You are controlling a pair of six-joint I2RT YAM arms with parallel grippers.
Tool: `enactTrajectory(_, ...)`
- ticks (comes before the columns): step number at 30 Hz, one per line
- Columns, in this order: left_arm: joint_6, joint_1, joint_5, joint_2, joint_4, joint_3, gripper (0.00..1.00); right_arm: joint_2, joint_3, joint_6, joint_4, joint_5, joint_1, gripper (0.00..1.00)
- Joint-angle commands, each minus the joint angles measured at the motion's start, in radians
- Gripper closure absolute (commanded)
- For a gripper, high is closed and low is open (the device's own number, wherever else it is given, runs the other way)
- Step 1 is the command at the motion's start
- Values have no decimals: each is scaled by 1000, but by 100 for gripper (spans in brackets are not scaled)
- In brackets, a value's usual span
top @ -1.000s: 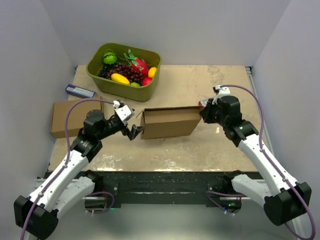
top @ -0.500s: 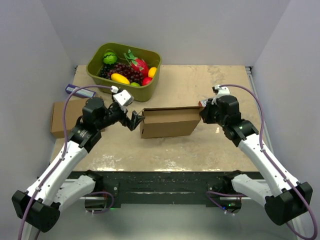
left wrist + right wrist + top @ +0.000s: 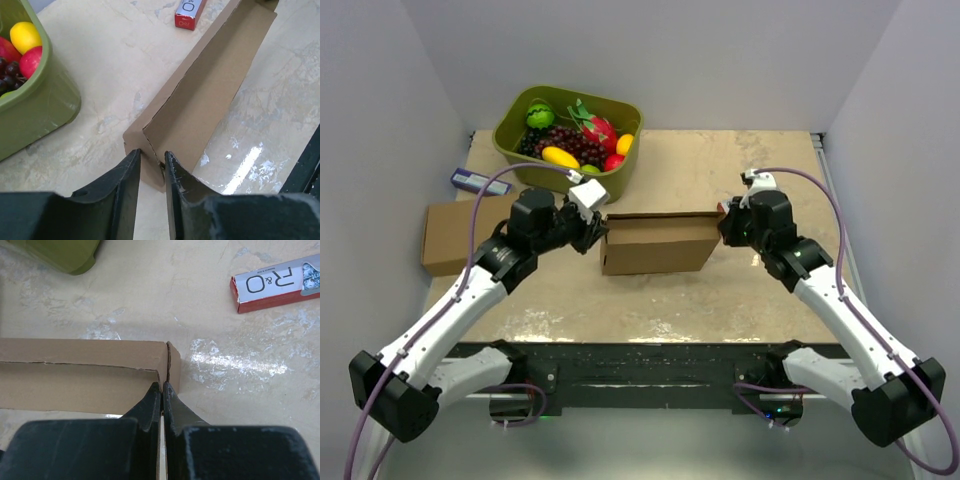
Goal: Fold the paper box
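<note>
The paper box (image 3: 655, 243) lies in the middle of the table with a long wall raised, brown and creased. In the left wrist view its long wall (image 3: 210, 85) runs away from me. My left gripper (image 3: 597, 232) is at its left end. There the two fingers (image 3: 131, 172) straddle the end corner flap (image 3: 149, 152) with a narrow gap left between them; a grip does not show clearly. At the opposite end my right gripper (image 3: 724, 228) is shut on the box's end flap (image 3: 172, 365), the cardboard pinched between its tips (image 3: 161, 385).
A green tub (image 3: 568, 140) of fruit stands at the back left, close to the left arm's wrist. Another brown cardboard box (image 3: 455, 235) lies at the left edge, with a small blue packet (image 3: 480, 182) behind it. A red-and-white carton (image 3: 280, 282) lies beyond the right gripper.
My left arm has swung right and forward to the box's left end, and its jaws have narrowed from wide open around the corner flap. The right arm has not moved.
</note>
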Motion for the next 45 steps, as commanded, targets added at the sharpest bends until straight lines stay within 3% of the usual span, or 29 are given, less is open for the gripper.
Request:
enactTrajectory(1, -72, -29, -108, 45, -15, 79, 85, -4, 18, 32, -29, 75, 36, 100)
enactTrajectory(9, -235, -31, -188, 133, -39, 146, 100, 5, 17, 46, -28, 205, 109, 100)
enactTrajectory(18, -318, -31, -136, 202, -18, 176, 100, 19, -17, 66, 8, 329, 195, 100)
enactTrajectory(45, -461, -9, 48, 289, 63, 225, 100, 91, -60, 66, 44, 406, 255, 100)
